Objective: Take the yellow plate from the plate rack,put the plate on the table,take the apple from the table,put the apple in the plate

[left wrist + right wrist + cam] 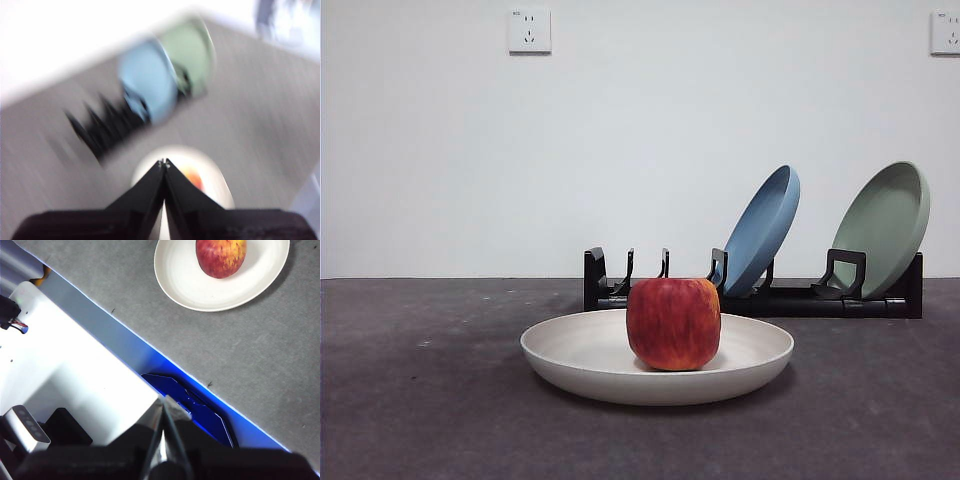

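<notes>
Bench (pixel 410 400): dark grey, mottled, running back to a white wall (pixel 440 150) with two sockets high up.
Yellow plate (pixel 570 352): cream-coloured, lying flat on the bench near the front and about centre, in front of the rack's left end and apart from it.
Apple (pixel 673 323): red with yellow-orange streaks, standing upright inside the yellow plate, slightly right of the plate's middle.
Plate rack (pixel 605 290): long, low and black, on the bench behind the yellow plate and reaching out to the right; its left holders stand bare.
Blue plate (pixel 760 232): propped in the rack right of centre, leaning to the right.
Green plate (pixel 885 228): propped at the rack's right end, leaning the same way.
Left gripper (pixel 163 164): raised above the bench, out of the front view; its jaws are pressed together at the tips, holding nothing; its blurred wrist view looks down on the yellow plate and apple, with the rack farther off.
Right gripper (pixel 163 405): held back over a white part of the robot's base at the bench's edge, well away from the yellow plate; jaws closed tip to tip, empty.
</notes>
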Controlling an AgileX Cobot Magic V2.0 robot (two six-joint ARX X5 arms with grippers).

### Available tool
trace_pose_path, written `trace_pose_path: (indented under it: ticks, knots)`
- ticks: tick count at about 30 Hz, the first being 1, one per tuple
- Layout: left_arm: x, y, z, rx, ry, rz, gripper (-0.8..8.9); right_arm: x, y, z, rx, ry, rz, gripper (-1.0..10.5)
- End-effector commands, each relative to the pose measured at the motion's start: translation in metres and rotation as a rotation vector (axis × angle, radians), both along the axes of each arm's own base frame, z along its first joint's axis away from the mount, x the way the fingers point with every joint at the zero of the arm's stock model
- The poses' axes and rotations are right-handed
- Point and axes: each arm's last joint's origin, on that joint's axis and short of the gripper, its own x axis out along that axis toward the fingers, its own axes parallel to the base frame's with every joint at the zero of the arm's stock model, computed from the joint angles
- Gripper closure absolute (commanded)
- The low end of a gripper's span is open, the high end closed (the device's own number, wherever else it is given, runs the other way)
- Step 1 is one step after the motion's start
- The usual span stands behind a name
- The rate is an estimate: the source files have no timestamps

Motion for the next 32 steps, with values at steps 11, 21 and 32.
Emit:
trace_pose_path:
  ticks: [11, 21, 32]
  knots:
    - [-0.009, 0.078, -0.060, -0.160, -0.435, 0.379, 8.17, 0.000, 0.000, 0.000, 0.005, -0.001, -0.006, 9.5]
    - [-0.010, 0.092, -0.172, -0.098, -0.353, 0.536, 8.17, 0.000, 0.000, 0.000, 0.006, -0.001, -0.006, 9.5]
    - [-0.002, 0.095, -0.246, -0.057, -0.244, 0.576, 8.17, 0.000, 0.000, 0.000, 0.005, -0.001, -0.006, 9.5]
